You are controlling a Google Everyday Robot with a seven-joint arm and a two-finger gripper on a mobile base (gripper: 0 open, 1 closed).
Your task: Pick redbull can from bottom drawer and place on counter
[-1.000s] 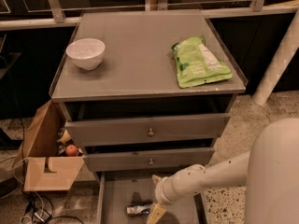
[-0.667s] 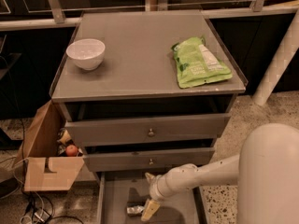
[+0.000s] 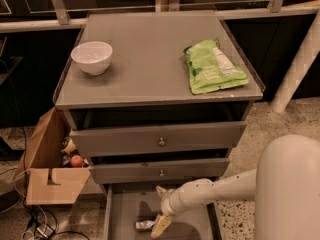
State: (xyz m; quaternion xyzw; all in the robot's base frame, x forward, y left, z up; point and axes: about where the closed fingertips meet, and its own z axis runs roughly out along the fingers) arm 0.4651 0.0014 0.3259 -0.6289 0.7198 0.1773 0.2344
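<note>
You have the grey tabletop above and the bottom drawer pulled out below. A green snack bag and a white bowl sit well apart on the tabletop. Your gripper is inside the drawer, jaws spread, one just beside the redbull can lying on the drawer floor.

Warm, dimmish indoor light from overhead. Counter evenly lit w/ soft sheen, no hard glare. Bowl & snack bag throw short soft shadows. Bottom drawer much darker; tool low inside it, fingers spread, shadow on drawer floor. Bkgd near black.
</note>
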